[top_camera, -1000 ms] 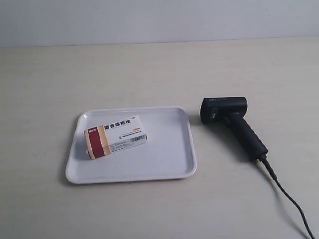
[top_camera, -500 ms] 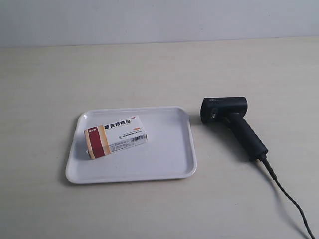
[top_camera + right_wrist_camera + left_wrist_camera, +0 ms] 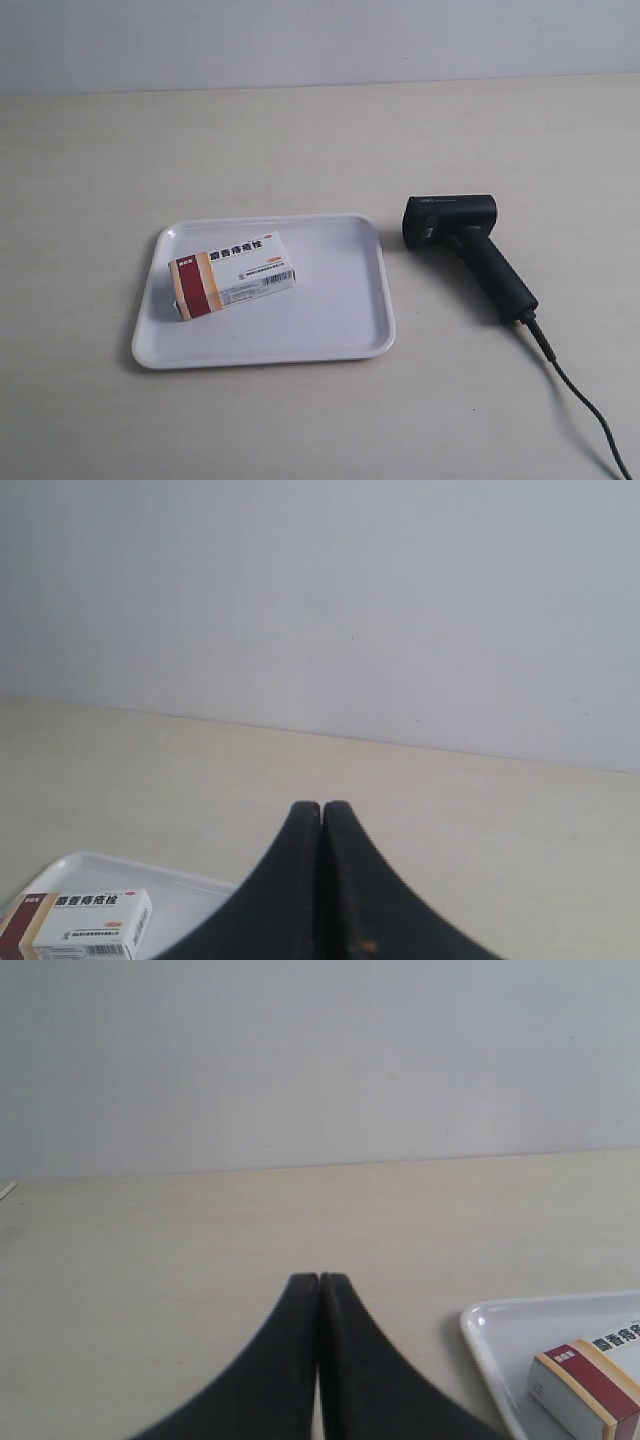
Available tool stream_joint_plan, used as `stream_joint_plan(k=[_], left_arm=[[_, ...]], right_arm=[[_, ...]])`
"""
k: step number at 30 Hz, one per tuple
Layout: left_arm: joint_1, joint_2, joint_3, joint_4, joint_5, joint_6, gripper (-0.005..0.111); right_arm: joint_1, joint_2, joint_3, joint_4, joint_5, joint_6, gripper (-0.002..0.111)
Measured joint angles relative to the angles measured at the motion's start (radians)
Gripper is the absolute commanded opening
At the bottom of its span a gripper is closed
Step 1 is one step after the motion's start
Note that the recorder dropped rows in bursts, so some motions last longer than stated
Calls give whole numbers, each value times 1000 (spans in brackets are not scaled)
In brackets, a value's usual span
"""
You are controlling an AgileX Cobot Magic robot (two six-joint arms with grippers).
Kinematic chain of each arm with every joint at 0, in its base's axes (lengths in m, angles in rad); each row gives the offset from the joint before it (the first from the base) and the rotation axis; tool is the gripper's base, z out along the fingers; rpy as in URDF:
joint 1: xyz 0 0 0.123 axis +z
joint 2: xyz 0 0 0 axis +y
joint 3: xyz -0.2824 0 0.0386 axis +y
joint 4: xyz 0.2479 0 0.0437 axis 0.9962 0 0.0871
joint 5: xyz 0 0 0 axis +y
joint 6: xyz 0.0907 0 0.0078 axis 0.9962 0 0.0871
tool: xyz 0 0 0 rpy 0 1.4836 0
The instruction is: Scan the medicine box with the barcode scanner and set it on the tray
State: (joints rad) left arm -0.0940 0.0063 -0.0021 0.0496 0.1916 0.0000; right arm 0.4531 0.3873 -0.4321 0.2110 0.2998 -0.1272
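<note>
The medicine box (image 3: 234,273), white with a dark red and tan band, lies flat on the left half of the white tray (image 3: 340,320). To the tray's right the black barcode scanner (image 3: 470,250) lies on its side on the table, its cable (image 3: 580,400) trailing toward the lower right. No arm shows in the exterior view. My left gripper (image 3: 319,1278) is shut with nothing in it, the tray (image 3: 490,1335) and the box (image 3: 590,1385) off to one side. My right gripper (image 3: 321,806) is also shut and empty, with the box (image 3: 85,920) and tray (image 3: 190,895) beside it.
The pale wooden table (image 3: 300,140) stretches around the tray and scanner. A plain light wall (image 3: 320,40) stands behind the table.
</note>
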Motion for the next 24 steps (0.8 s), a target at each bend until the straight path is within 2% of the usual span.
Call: stream_joint_plan(k=[6, 12, 16, 24], left_arm=[[0, 0, 0, 0, 0, 0, 3], [0, 0, 0, 0, 0, 0, 3], [0, 0, 0, 0, 0, 0, 3], [0, 0, 0, 0, 2, 0, 3]], right_arm=[[0, -2, 71, -23, 22, 16, 0], [0, -23, 312, -72, -125, 137, 0], [0, -57, 408, -135, -194, 181, 0], [0, -103, 427, -231, -225, 281, 0]])
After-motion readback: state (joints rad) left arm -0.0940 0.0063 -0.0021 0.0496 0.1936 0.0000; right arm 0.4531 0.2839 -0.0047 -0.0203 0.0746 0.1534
